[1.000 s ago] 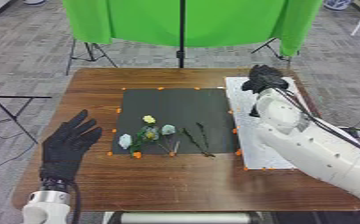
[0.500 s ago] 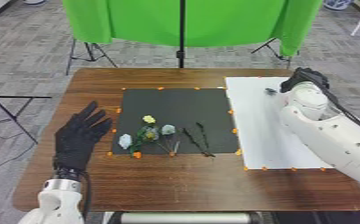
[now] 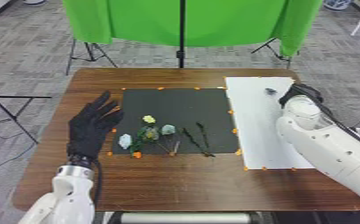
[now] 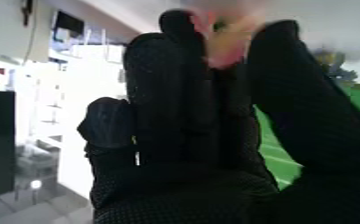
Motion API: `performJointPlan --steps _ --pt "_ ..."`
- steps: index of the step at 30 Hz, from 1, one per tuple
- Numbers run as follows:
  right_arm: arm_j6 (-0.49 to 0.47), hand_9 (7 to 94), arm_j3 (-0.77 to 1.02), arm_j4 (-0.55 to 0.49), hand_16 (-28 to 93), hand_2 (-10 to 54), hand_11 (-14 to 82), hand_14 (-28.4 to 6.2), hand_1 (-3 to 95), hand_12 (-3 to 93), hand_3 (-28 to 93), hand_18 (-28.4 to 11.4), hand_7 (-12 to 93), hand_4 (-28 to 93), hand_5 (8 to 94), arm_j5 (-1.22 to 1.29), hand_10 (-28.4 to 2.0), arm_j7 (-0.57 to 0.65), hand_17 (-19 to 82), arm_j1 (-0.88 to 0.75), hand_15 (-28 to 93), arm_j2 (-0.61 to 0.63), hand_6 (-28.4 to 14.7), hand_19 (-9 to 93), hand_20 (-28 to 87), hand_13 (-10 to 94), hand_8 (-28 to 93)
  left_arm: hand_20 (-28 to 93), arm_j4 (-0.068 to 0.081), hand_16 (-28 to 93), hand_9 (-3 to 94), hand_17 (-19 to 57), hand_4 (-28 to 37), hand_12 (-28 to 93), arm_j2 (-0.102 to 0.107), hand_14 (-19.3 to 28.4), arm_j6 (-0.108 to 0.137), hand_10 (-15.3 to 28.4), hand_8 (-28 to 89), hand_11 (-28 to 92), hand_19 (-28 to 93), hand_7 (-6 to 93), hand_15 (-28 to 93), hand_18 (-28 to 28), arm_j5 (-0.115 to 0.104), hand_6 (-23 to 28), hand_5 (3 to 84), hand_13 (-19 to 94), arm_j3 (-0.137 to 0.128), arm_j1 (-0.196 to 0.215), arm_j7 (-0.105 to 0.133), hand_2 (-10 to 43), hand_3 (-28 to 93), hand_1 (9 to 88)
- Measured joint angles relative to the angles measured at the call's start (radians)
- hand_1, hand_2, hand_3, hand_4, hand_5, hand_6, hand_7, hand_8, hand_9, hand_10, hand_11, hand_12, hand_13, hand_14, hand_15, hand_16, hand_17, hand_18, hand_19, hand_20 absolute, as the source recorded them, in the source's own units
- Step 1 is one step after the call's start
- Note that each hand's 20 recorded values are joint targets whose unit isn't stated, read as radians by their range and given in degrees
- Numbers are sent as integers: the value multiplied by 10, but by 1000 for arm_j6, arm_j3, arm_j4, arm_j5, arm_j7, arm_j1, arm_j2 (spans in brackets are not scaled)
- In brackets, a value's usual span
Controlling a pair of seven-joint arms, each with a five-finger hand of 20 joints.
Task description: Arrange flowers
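The left hand [image 3: 92,125] is over the black mat's left edge, palm down with straight fingers, beside the flowers. On the black mat [image 3: 181,107] lie a yellow flower [image 3: 149,119], a pale blue-white flower [image 3: 125,141], another pale flower [image 3: 168,130] and dark green stems [image 3: 196,141]. At the white sheet's upper right edge is the right hand [image 3: 303,92]. In the right wrist view the right hand [image 4: 181,115] has bent fingers; a blurred pink and orange shape [image 4: 225,42] shows at their tips, and I cannot tell what it is.
A white sheet [image 3: 261,127] covers the right part of the brown table [image 3: 176,185], with a small dark thing [image 3: 271,91] near its far end. Orange markers border mat and sheet. Beyond the table stand a green cloth [image 3: 141,22] and a black pole [image 3: 182,52].
My right hand has moved right, away from the sheet's far end, then slightly nearer, uncovering the small dark thing. The left hand has moved right and forward, to the mat's edge.
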Motion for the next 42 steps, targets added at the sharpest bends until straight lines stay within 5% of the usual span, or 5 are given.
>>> performJointPlan --steps 10,17,25,38,42 --pt "225 937 -73 -11 197 -95 130 -3 622 306 697 -155 219 -283 869 -67 -66 -4 452 -29 634 13 15 932 514 854 7 305 -1 -68 340 -59 -283 117 -3 274 -7 185 -82 217 491 102 515 284 8 93 399 259 -2 -6 -20 64 802 208" --pt "364 937 -59 -155 204 -95 135 -7 612 307 716 -158 220 -283 868 -119 -67 -113 446 -67 638 29 14 932 519 849 12 303 1 -69 340 -58 -283 117 -8 274 -9 186 -82 220 494 103 517 284 14 94 399 260 -10 -5 -39 64 803 208" --pt "283 937 4 -294 228 -95 118 -12 596 323 732 -152 237 -283 851 -207 -64 -368 421 -112 628 -101 18 932 493 827 18 303 9 -71 340 -59 -283 117 -21 275 -32 188 -83 222 498 104 519 284 27 94 399 260 -28 -20 -76 64 803 210" --pt "147 877 -84 -304 207 -95 127 -59 516 339 753 -182 207 -283 796 -272 -82 -410 337 -194 699 -278 14 932 528 716 -13 306 11 -72 342 -58 -282 120 -22 276 -42 191 -83 231 504 106 527 284 35 96 400 260 -24 -36 -89 64 804 213" --pt "76 786 -67 -310 138 -95 269 -95 442 236 782 -197 182 -283 750 -329 -115 -436 279 -223 752 -277 10 931 505 648 -28 316 10 -78 351 -54 -281 121 -23 283 -42 195 -83 247 512 107 571 284 35 97 400 282 -25 -34 -90 65 802 215"
